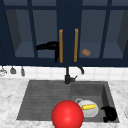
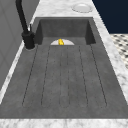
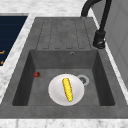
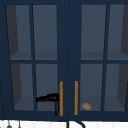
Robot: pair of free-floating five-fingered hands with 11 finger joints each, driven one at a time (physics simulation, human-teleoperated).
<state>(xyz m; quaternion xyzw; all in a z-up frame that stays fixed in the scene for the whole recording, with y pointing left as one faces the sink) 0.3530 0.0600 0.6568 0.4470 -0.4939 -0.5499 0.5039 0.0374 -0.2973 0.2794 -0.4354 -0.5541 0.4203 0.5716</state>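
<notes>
My left hand (image 1: 47, 46) floats in front of the dark blue wall cabinet, stretched out sideways, its straight fingers reaching the left door's orange handle (image 1: 60, 46) and its thumb hanging down. The same hand (image 4: 47, 98) meets that handle (image 4: 61, 98) in the upper view. My right hand (image 1: 110, 113) hovers low at the front right corner of the sink (image 1: 45, 100). A white plate (image 1: 88, 110) with a yellow corn cob (image 1: 89, 107) lies in the basin, and the plate (image 3: 66, 89) and cob (image 3: 67, 89) also appear from the right side.
A big red ball (image 1: 67, 115) floats in front of the sink. Behind the right door's glass lies a small brown lump (image 1: 86, 52). The black faucet (image 1: 67, 76) stands behind the sink. A small red thing (image 3: 37, 74) rests by the basin wall. Utensils (image 1: 12, 70) hang at left.
</notes>
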